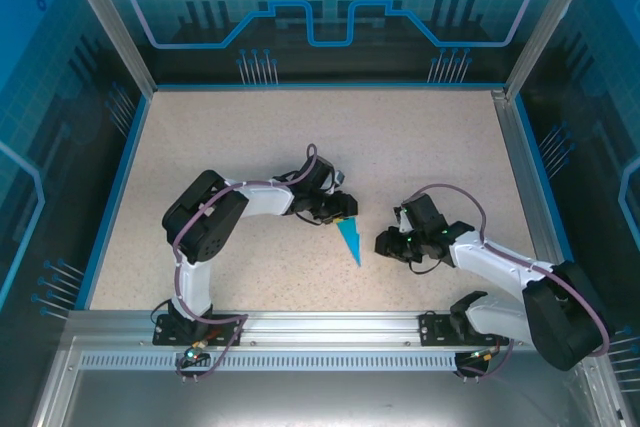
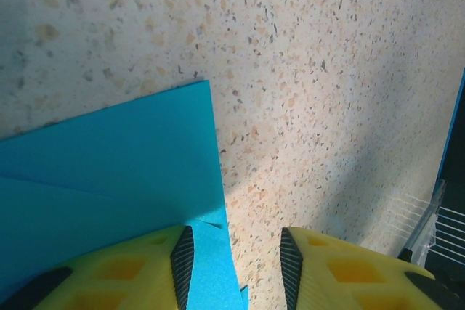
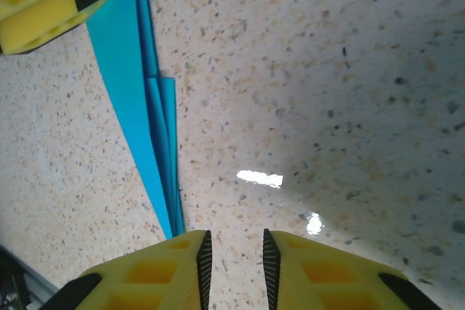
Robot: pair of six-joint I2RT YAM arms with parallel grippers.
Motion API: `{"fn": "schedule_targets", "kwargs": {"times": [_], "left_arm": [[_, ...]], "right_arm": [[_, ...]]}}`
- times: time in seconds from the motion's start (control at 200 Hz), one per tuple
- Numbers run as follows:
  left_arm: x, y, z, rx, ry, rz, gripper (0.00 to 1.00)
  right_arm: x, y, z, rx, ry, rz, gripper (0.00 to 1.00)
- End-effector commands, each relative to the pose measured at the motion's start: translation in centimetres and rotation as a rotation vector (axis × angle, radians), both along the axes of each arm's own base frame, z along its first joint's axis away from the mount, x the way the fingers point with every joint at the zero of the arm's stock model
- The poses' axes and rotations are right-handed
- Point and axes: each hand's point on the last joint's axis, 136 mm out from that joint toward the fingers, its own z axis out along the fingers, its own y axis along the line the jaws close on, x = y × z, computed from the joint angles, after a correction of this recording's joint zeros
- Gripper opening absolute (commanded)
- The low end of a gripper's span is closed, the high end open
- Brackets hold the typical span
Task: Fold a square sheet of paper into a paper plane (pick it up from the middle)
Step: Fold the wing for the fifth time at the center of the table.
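The cyan-blue sheet lies folded on the table as a narrow pointed paper plane (image 1: pixel 351 239), its tip toward the near edge. My left gripper (image 1: pixel 345 210) is at its wide end. In the left wrist view the folded paper (image 2: pixel 109 172) spreads under the left finger. Its right edge runs into the gap of the open left gripper (image 2: pixel 236 270), which does not clamp it. My right gripper (image 1: pixel 384 243) sits just right of the plane. In the right wrist view it is (image 3: pixel 236 266) slightly open over bare table, and the plane (image 3: pixel 134 99) lies to its left.
The speckled beige tabletop (image 1: pixel 420 147) is fenced by blue-edged walls and metal posts. An aluminium rail (image 1: pixel 330 327) with both arm bases runs along the near edge. The left gripper's yellow fingers (image 3: pixel 43 1) show at the top left of the right wrist view.
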Motion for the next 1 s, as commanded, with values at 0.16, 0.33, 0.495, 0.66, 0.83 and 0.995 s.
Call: {"fn": "schedule_targets", "kwargs": {"times": [0.16,0.33,0.495,0.66,0.83,0.995], "left_arm": [[0.2,1.5,-0.5,0.125,0.007,0.013,0.42],[0.2,1.1,0.3,0.110,-0.002,0.005,0.43],[0.3,0.9,1.8,0.137,-0.033,-0.029,0.48],[0.1,3.0,3.3,0.358,-0.072,-0.006,0.56],[-0.3,5.6,4.8,0.574,-0.095,0.041,0.60],[-1.3,6.1,5.5,0.663,-0.092,0.071,0.64]], "right_arm": [[0.8,0.7,0.6,0.053,-0.016,-0.005,0.28],[1.3,1.5,1.1,0.086,-0.026,0.010,0.29],[1.4,0.6,0.5,0.033,-0.013,-0.028,0.29],[1.5,-0.2,0.3,0.012,-0.029,-0.072,0.32],[1.4,-1.0,0.4,0.000,-0.055,-0.103,0.37],[1.4,-1.5,0.1,0.001,-0.061,-0.122,0.41]]}}
